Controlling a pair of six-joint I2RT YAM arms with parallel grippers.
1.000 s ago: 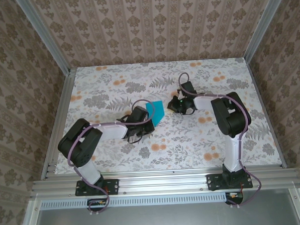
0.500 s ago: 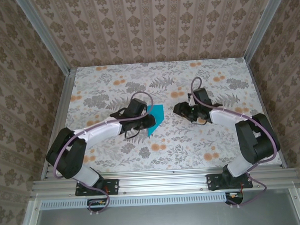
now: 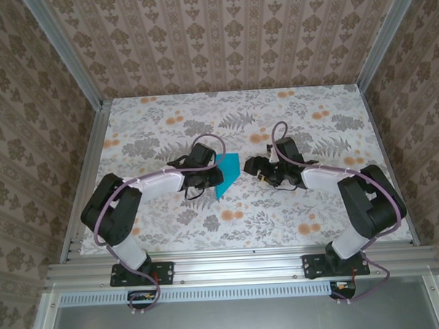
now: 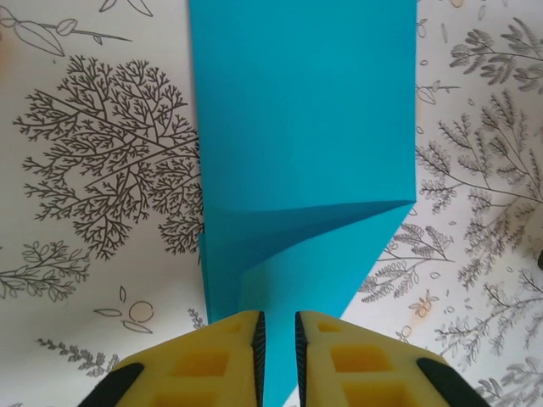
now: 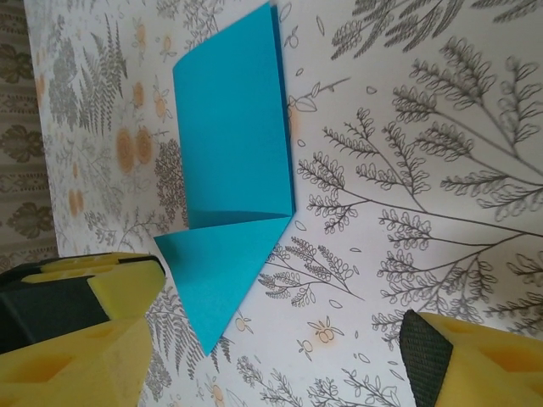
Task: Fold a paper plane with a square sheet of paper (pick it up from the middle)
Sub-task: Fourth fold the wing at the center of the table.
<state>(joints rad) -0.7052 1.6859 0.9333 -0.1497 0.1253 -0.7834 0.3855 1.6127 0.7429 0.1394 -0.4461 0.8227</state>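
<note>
Left gripper (image 4: 277, 343): sits at the pointed end of the paper. Its yellow foam pads (image 4: 204, 365) bring the jaws almost together, with a teal sliver showing in the slit. I cannot tell whether they pinch the paper or hang just above it.
Paper: the thin teal-blue sheet of paper (image 4: 301, 110), folded narrow, lies about the middle of the flower-printed counter (image 3: 171, 232), between the two grippers.
Flap: a triangular flap (image 5: 222, 271) is turned across one end. Its crease looks soft, and the long panel seems to lift slightly along one edge.
Right gripper (image 5: 280, 339): jaws wide apart, holding nothing, just beside the paper on the side toward the counter's right edge.
Step in hand: probably setting the nose fold.
Doing it well: pin the paper near its centre crease so it cannot slide. Run the other gripper low and flat along the fold, working outward. Check that the flap's edge meets the crease before pressing.
Risk: paper this thin may skid or buckle if pushed from an edge.
</note>
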